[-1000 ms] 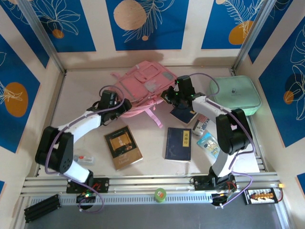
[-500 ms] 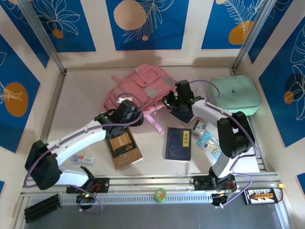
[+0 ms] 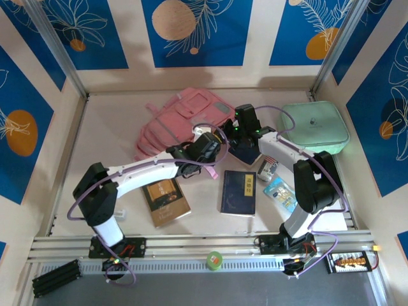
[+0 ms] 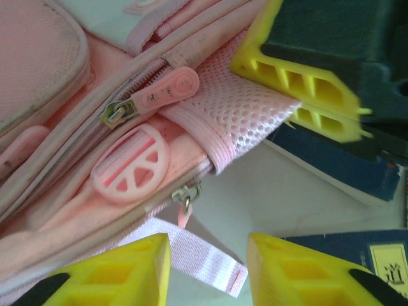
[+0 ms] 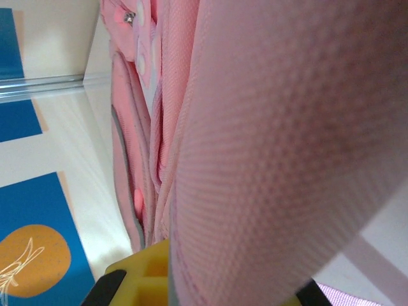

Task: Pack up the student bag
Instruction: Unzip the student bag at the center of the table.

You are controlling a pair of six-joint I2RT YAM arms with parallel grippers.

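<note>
Your left claw (image 4: 207,247) stood narrowed but not closed. Its yellow fingers were apart on either side of a loose webbing strap (image 4: 191,258) and gripped nothing. Just beyond it, your right claw (image 4: 306,102) was pinched on a fold of pink mesh at the edge of the student bag (image 3: 172,121).

The bag lay slumped at the back middle of the pale table (image 3: 108,140), inside a booth of blue leaf-print wall panels (image 3: 191,29). Near the bag lay a brown book (image 3: 164,199) and a dark blue book (image 3: 239,191). A second blue book (image 3: 245,154) was partly under your right arm.

A mint-green zip case (image 3: 314,126) sat closed at the back right. You could not see what it or the bag held. From the right wrist, the pink fabric was too close and blurred to make out.
</note>
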